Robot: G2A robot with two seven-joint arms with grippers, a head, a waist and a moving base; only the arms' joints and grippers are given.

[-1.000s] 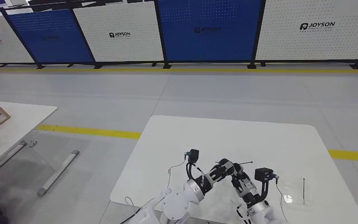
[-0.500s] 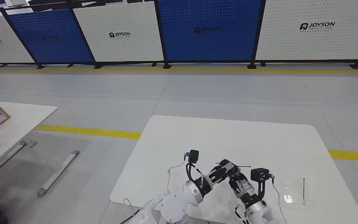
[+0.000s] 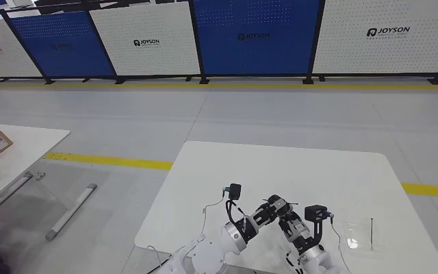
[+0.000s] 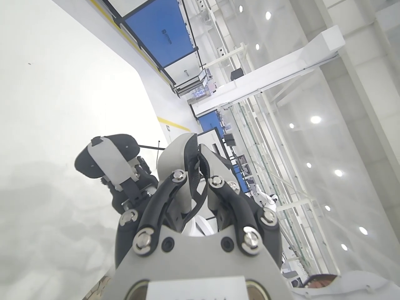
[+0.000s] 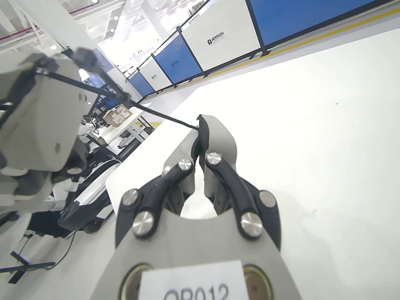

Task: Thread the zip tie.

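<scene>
Item: zip tie (image 5: 156,112), black and thin, held in the air above the table (image 3: 287,164) near its 6 o'clock edge. Holder one, the left pincer (image 4: 199,157): narrow, fingers pressed together on a black strap. Holder two, the right pincer (image 5: 199,132): narrow, nipping the strap's end at its very tips. Relation: seen from above, the right pincer lies at about 4 o'clock from the left one and close to it, and the strap's long axis runs taut between them on that line. A dark lump (image 5: 85,57), probably the head, sits beside the left pincer; whether the tip has passed through it cannot be told. Also listed: clear bag (image 3: 352,241) with a spare tie (image 3: 371,229), at 3 o'clock, well apart.
</scene>
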